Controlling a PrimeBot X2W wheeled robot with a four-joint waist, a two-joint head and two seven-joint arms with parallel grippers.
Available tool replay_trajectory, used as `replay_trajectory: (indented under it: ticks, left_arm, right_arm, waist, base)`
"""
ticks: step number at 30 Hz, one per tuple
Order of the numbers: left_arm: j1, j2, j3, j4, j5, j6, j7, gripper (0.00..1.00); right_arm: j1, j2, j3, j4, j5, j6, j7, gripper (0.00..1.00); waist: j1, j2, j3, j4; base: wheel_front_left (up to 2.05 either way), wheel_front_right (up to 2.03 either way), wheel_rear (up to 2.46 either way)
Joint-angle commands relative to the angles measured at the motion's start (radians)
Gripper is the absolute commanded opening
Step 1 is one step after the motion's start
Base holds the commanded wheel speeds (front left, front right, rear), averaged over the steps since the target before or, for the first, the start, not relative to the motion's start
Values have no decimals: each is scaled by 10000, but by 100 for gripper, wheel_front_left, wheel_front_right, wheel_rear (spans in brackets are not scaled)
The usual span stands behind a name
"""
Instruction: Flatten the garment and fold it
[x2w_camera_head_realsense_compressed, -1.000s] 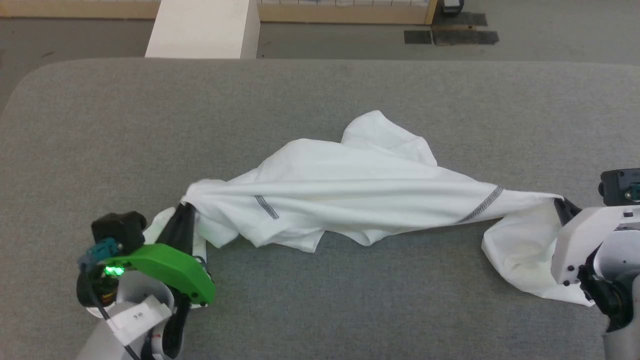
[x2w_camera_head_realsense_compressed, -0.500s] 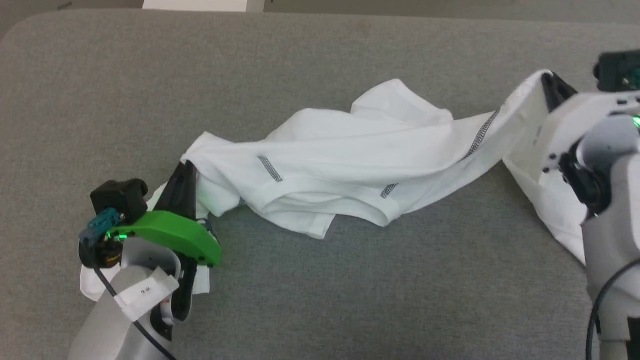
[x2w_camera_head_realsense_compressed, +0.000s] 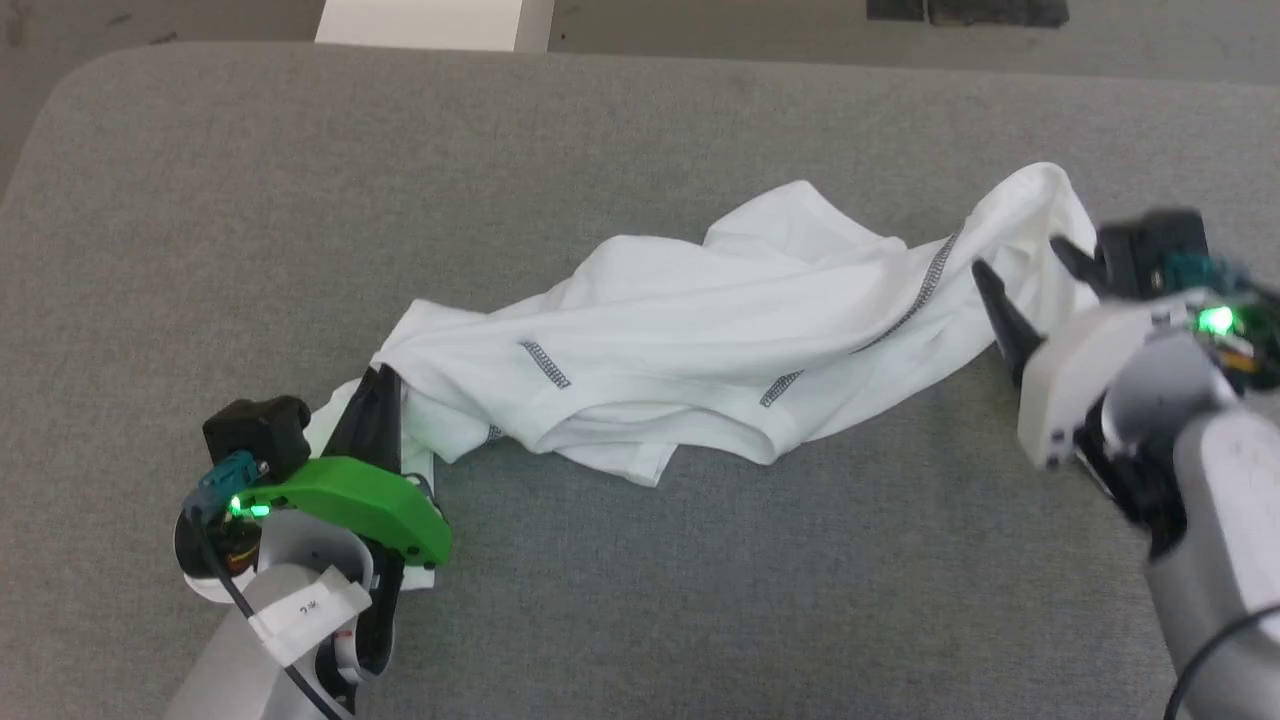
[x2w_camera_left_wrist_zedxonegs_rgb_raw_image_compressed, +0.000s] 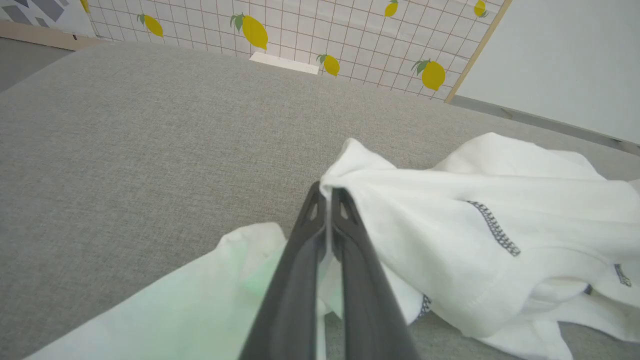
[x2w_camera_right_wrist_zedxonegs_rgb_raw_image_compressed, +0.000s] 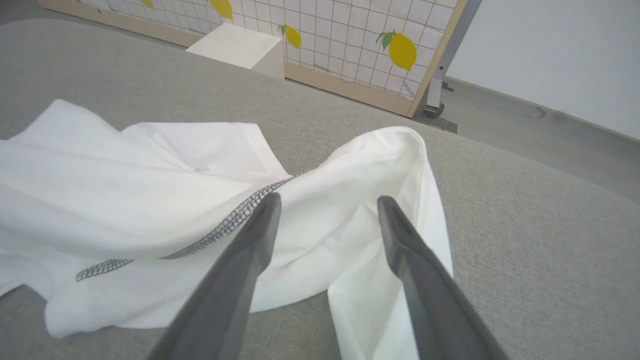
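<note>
My left pincer (x2w_camera_head_realsense_compressed: 378, 395) is clamped on an edge of the garment (x2w_camera_head_realsense_compressed: 700, 340) at the lower left of the head view. My right pincer (x2w_camera_head_realsense_compressed: 1018, 257) stands apart at the right, its fingers straddling the other end and gripping nothing, as far as I can tell. The garment lies as a twisted, bunched band across the middle of the grey table (x2w_camera_head_realsense_compressed: 640, 580), its layers rolled over each other. I judge flattening barely begun: nothing is spread and no fold is made.
</note>
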Motion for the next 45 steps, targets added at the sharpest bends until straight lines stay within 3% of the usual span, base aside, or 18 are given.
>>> replay_trajectory:
  ticks: [1,4,7,15,20,26,27,28,29,30,39,45]
  left_arm:
    - [124,47,43,3,-143,51,-66,0]
    - [220,57,57,-58,-193,71,-72,0]
    - [256,56,59,-161,-225,98,-71,0]
    - [-6,24,-47,-291,-238,23,-26,0]
    - [-193,-11,-114,-258,-234,-49,-59,0]
    - [-274,-57,-160,-142,-258,-82,-126,0]
    - [-280,-64,-171,-113,-266,-90,-132,0]
    - [-280,-68,-182,-88,-272,-95,-132,0]
    - [-278,-71,-194,-61,-281,-102,-129,0]
    - [-257,-66,-209,0,-305,-110,-134,0]
    - [-149,96,-248,97,-302,-174,-198,0]
    - [-49,370,-182,-332,-390,-291,-123,0]
  right_arm:
    - [605,-95,160,-492,33,-15,-9,100]
    - [1628,10,180,-1217,103,-15,20,100]
    - [2310,539,5,-1398,91,-15,47,100]
    - [1948,1946,-1289,-366,-548,-15,384,100]
    - [1278,2149,-1928,358,-773,-15,1109,100]
    - [780,2162,-1743,1018,-523,-15,2026,100]
    - [769,2163,-1677,1085,-557,-15,2252,84]
    - [772,2163,-1631,1115,-581,-15,2418,47]
    - [775,2163,-1609,1109,-590,-15,2530,38]
    - [823,2164,-1499,979,-488,-15,2481,0]
    - [1166,2165,-1526,388,-156,-15,1225,0]
    - [1650,2165,-1712,-784,-105,-15,1076,0]
  waist:
    - [1,0,-248,-92]
    - [1,0,-263,-114]
    - [1,0,-169,-114]
    - [1,0,362,122]
    - [1,0,628,301]
    - [1,0,743,401]
    - [1,0,739,403]
    - [1,0,729,402]
    - [1,0,713,397]
    - [1,0,641,349]
    - [1,0,-71,33]
    - [1,0,-828,-194]
  base:
    - [0,0,0]
    - [0,0,0]
    - [0,0,0]
    - [0,0,0]
    - [0,0,0]
    - [0,0,0]
    - [0,0,0]
    - [0,0,0]
    - [0,0,0]
    - [0,0,0]
    - [0,0,0]
    - [0,0,0]
